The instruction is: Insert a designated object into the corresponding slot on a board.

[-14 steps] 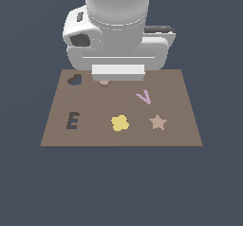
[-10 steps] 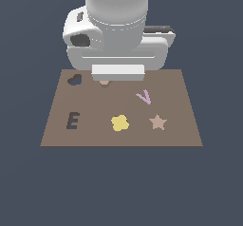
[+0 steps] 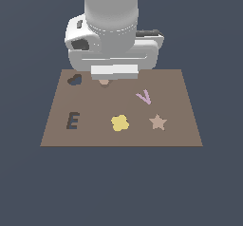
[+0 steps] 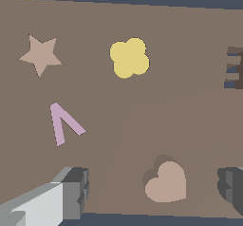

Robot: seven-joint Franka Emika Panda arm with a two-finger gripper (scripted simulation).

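Wrist view: pinkish-tan heart piece (image 4: 165, 183) lies flat on the brown board (image 4: 142, 116), between my two fingers (image 4: 76, 189), which stand spread wide and touch nothing. The piece sits nearer the far-side finger than the near one, lobes and tip running across the gap, as I judge it. Exterior view: the piece (image 3: 104, 82) peeks out under the hand, just beside the navy heart slot (image 3: 74, 80), which lies toward the frame's left. Slot unfilled.
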